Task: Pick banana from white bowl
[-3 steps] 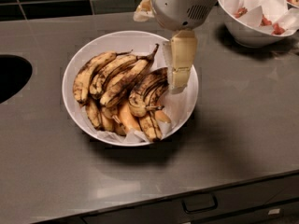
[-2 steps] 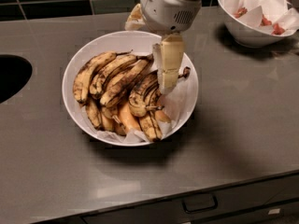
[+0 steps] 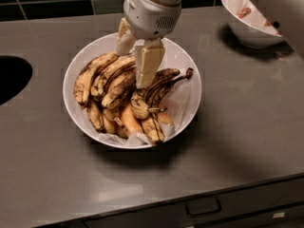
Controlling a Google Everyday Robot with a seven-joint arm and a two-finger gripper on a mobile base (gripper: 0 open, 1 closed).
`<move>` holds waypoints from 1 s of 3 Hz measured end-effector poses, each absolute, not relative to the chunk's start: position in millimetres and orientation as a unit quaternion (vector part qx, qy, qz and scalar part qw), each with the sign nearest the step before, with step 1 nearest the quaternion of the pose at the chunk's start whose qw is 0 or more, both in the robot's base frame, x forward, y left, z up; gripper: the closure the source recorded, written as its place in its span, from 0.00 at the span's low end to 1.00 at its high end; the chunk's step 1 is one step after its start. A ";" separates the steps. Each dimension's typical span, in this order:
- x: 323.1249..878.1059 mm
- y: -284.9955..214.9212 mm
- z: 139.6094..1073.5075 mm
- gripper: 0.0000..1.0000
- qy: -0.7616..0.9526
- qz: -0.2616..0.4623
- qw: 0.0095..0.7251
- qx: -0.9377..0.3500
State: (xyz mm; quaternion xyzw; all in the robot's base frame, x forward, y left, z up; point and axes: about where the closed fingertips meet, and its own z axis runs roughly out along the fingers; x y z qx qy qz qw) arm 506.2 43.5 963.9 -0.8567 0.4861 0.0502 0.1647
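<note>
Brown-speckled bananas (image 3: 116, 82) are lying heaped in the white bowl (image 3: 190, 70), which is sitting on the grey counter (image 3: 237, 137). The gripper (image 3: 134, 66) is hanging low over the middle of the heap with its fingers (image 3: 149, 61) spread, the near one touching or almost touching the top fruit. Risk: the fruits are overlapping closely, so the fingers may be straddling two at once, or pressing onto a skin instead of sliding beside it and bruising soft flesh. A tilted grip may be dragging neighbours or the paper lining (image 3: 183, 103) upward, shifting the bowl.
</note>
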 end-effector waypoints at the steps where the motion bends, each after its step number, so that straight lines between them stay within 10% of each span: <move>1: 496.0 53.5 962.8 0.61 0.478 0.051 0.166 -0.861; 2: 489.4 59.0 958.2 0.72 0.473 0.056 0.166 -0.864; 3: 488.3 61.4 953.0 0.57 0.470 0.064 0.165 -0.865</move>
